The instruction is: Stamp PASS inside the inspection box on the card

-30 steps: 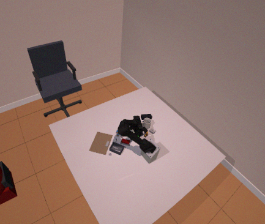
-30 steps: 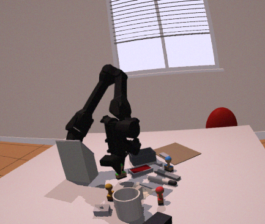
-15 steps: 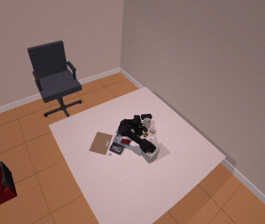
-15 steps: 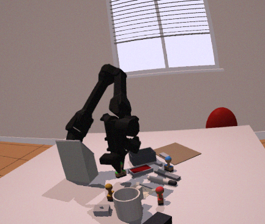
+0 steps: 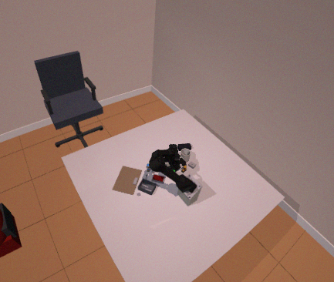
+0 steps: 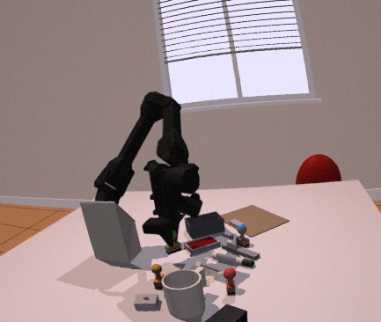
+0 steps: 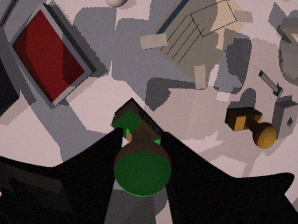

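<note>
— Where was the green-knobbed stamp (image 7: pixel 141 163)?

— In the gripper (image 7: pixel 140 137), whose jaws were clamped on its handle. It hung upright, knob up, long axis vertical, just beside the red ink pad (image 7: pixel 52 52), toward the arm's grey base block (image 6: pixel 107 233).

— Any room to move?

— Little. From the pad, the card (image 7: pixel 200 24) lay close across a bare strip of table (image 6: pixel 327 246); a yellow-knobbed stamp (image 7: pixel 253 125) stood upright beyond it. The mug (image 6: pixel 186 292) stood well nearer the table edge.
</note>
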Available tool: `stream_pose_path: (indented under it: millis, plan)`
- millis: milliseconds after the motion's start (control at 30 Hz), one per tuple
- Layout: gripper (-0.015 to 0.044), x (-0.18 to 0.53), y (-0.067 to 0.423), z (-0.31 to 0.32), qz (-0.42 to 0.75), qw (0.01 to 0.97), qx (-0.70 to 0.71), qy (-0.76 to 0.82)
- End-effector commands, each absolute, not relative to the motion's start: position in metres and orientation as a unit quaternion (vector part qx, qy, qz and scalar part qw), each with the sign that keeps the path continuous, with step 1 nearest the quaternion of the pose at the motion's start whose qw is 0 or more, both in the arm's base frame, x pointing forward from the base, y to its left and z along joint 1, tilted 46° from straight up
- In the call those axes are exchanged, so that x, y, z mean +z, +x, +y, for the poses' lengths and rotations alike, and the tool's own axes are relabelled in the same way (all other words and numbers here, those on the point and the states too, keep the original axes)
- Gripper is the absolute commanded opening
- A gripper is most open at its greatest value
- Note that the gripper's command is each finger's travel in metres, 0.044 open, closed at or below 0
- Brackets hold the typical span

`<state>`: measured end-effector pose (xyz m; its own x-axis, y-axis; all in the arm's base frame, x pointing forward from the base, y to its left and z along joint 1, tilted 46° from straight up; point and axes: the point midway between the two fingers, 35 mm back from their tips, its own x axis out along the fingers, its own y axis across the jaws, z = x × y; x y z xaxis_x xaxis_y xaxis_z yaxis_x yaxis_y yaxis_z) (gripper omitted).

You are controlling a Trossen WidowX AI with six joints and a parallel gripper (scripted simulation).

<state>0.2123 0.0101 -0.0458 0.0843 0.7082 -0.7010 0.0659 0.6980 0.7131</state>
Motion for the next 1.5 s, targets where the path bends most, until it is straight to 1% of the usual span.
stream_pose_path:
  millis: [0, 1467]
  plan:
    - [0.0, -0.044, 0.214, 0.007, 0.631, 0.673, 0.24, 0.301]
    - [0.0, -0.028, 0.211, -0.007, 0.631, 0.673, 0.24, 0.301]
